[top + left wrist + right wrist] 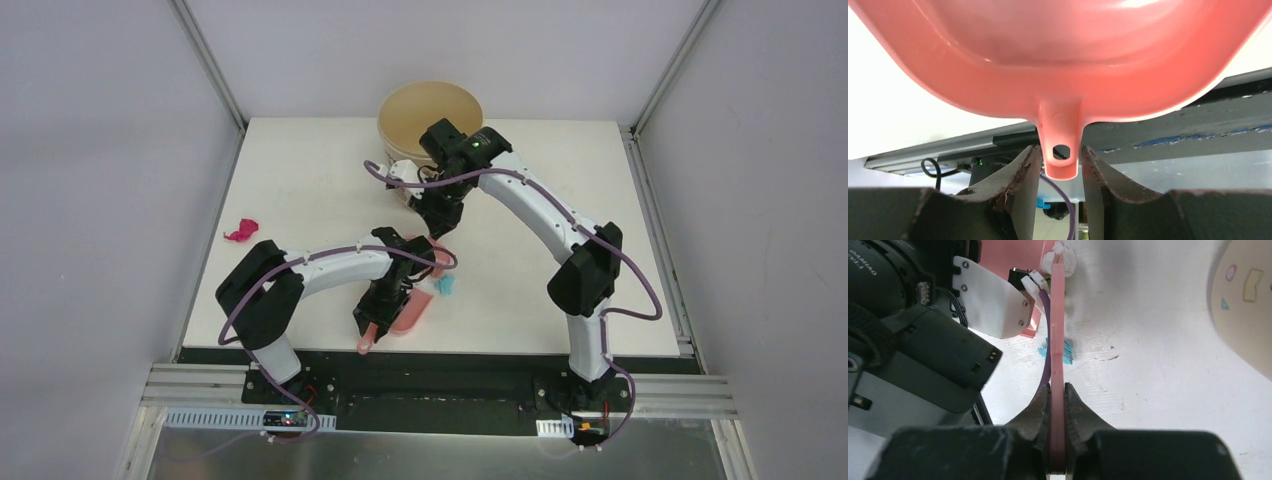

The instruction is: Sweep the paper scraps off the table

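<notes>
My left gripper (385, 303) is open around the handle of the pink dustpan (411, 313), which lies on the white table (300, 180) near its front edge. In the left wrist view the handle (1061, 155) sits between my fingers (1025, 167) and the pan (1063, 55) fills the top. My right gripper (1057, 387) is shut on the pink hand brush (1057, 315), bristles (1062, 255) down near the pan. A blue paper scrap (445, 286) lies right of the pan and shows under the brush (1068, 351). A magenta scrap (241, 230) lies far left.
A tan bucket (432, 118) stands at the back middle of the table, just behind my right wrist; its side shows in the right wrist view (1248, 305). The left arm's wrist (923, 330) is close beside the brush. Grey walls enclose the table.
</notes>
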